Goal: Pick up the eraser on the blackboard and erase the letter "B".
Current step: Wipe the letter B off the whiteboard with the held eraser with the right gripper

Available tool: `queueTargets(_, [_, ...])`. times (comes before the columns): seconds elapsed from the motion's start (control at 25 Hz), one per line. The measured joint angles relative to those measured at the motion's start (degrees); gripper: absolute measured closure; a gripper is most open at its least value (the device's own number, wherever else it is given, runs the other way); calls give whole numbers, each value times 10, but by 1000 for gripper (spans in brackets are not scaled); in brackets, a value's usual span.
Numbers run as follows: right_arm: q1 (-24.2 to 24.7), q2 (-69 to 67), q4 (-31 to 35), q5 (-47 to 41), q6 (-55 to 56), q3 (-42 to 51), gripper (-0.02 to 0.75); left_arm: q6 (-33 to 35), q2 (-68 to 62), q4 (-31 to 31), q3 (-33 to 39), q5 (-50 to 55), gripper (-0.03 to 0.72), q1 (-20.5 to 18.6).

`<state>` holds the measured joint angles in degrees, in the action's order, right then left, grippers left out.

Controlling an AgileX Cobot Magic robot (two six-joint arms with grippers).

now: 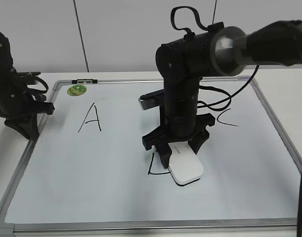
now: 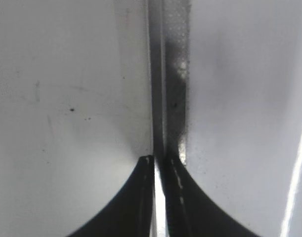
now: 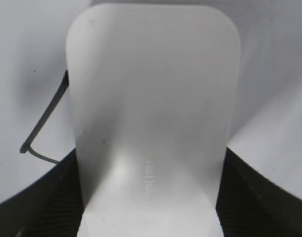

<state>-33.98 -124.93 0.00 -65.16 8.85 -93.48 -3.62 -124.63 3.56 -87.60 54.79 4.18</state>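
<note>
The white eraser (image 1: 185, 168) lies flat on the blackboard (image 1: 91, 163), held between the fingers of my right gripper (image 1: 178, 148). It fills the right wrist view (image 3: 151, 113). The eraser covers most of the letter "B"; only a black stroke at its lower left shows (image 1: 153, 167), also in the right wrist view (image 3: 44, 123). My left gripper (image 1: 29, 111) rests at the board's left frame, shut and empty, its fingertips (image 2: 160, 163) over the metal frame edge (image 2: 168, 74).
A black letter "A" (image 1: 90, 118) is at the board's left and a "C" (image 1: 226, 118) at the right. A green round magnet (image 1: 77, 90) sits at the board's top left corner. The board lies on a white table.
</note>
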Motion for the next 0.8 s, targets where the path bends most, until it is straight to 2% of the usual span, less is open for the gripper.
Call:
queueTargets(0.64, [-79, -8, 10, 19, -1, -19, 214, 1, 0, 3, 0, 1, 645, 0])
queueTargets(0.8, [-83, -12, 8, 19, 3, -23, 214, 1, 0, 4, 0, 1, 645, 0])
